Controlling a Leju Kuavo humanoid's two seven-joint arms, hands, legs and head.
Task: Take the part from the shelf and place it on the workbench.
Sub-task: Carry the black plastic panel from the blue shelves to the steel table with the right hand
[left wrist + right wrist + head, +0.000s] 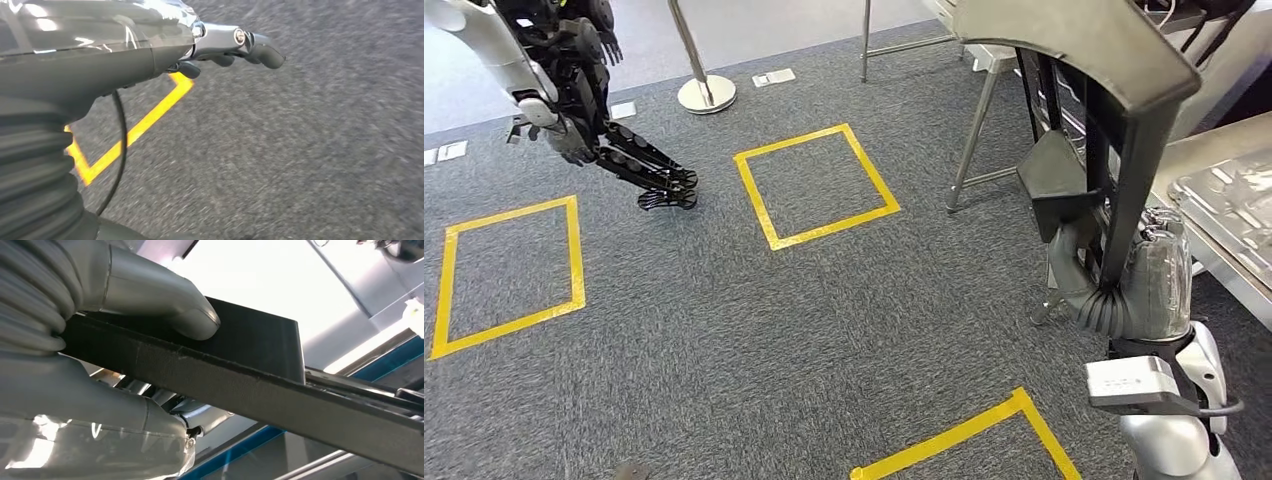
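Holding one black part upright, the right hand grips it with thumb pressed on its flat face, beside the metal workbench at the right. The left hand hangs over the grey carpet, its fingers loosely curled together, holding nothing. Three yellow tape squares mark the carpet. One post base stands behind.
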